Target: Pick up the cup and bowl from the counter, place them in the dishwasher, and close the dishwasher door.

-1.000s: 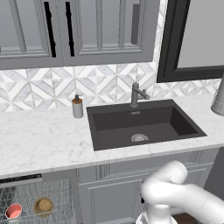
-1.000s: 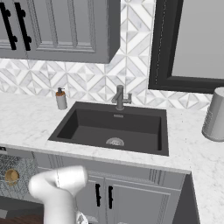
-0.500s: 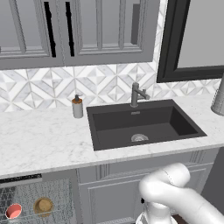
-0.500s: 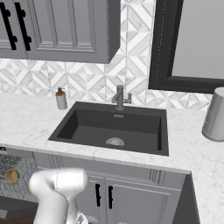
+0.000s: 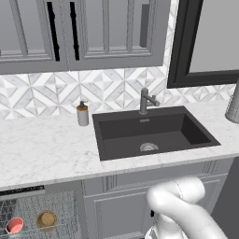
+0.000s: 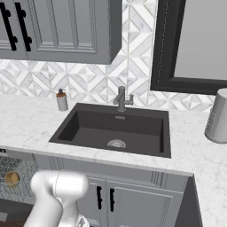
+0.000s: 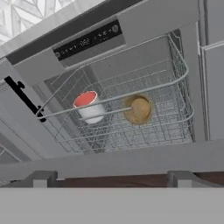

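The dishwasher (image 7: pixel 87 41) stands open under the counter (image 5: pixel 42 149), its dark control strip on top. In its wire rack (image 7: pixel 175 109) the white cup (image 7: pixel 89 107) with the salmon-red inside lies beside the brown bowl (image 7: pixel 138 109). Both also sit in the rack in the left base view, cup (image 5: pixel 15 225) and bowl (image 5: pixel 46 219); the bowl (image 6: pixel 12 178) appears again in the right base view. A flat grey panel (image 7: pixel 131 159), seemingly the lowered dishwasher door edge-on, crosses below the rack. My gripper (image 7: pixel 112 178) is open just under it, holding nothing.
A soap bottle (image 5: pixel 82 114) stands on the counter left of the dark sink (image 5: pixel 149 133) and faucet (image 5: pixel 145 100). A grey canister (image 6: pixel 218 116) is at the far right. Grey cabinet doors (image 6: pixel 133 199) run under the sink, and a black handle (image 7: pixel 22 94) sits left of the rack.
My arm's elbow has sunk very slightly. The cup, the bowl and the rack have not moved.
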Motion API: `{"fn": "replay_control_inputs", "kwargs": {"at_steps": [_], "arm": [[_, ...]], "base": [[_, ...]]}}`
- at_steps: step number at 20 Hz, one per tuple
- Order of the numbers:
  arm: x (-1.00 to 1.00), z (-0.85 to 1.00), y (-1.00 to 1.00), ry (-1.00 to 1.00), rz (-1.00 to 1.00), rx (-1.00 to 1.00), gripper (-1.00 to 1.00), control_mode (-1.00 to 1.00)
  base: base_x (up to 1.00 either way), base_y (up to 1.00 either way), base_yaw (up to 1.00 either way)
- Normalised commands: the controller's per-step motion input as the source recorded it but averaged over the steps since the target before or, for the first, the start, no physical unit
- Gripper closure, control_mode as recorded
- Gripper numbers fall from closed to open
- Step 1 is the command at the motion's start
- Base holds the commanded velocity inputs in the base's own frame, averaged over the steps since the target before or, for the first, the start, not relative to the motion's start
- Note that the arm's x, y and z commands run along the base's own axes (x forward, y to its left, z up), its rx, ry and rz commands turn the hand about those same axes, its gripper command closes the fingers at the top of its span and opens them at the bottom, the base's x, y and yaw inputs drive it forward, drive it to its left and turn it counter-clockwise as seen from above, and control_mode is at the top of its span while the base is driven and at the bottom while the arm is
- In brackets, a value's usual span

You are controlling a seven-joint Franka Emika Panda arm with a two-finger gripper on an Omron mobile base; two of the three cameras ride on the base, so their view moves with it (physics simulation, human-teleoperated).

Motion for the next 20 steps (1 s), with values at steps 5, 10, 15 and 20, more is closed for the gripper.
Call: {"fn": "replay_control_inputs", "kwargs": {"at_steps": [5,10,15,20], "arm": [[0.09,-0.46,0.39,-0.06,-0.11,-0.06,-1.0,-1.0],[0.05,-0.83,0.55,-0.04,-0.05,-0.12,-1.0,-1.0],[0.01,-0.86,0.61,-0.04,-0.01,-0.16,-1.0,-1.0],[0.2,-0.5,0.71,-0.1,-0.01,-0.09,-1.0,-1.0]], "base": [[0.0,0.0,0.0],[0.0,0.0,0.0],[0.0,0.0,0.0],[0.0,0.0,0.0]]}}
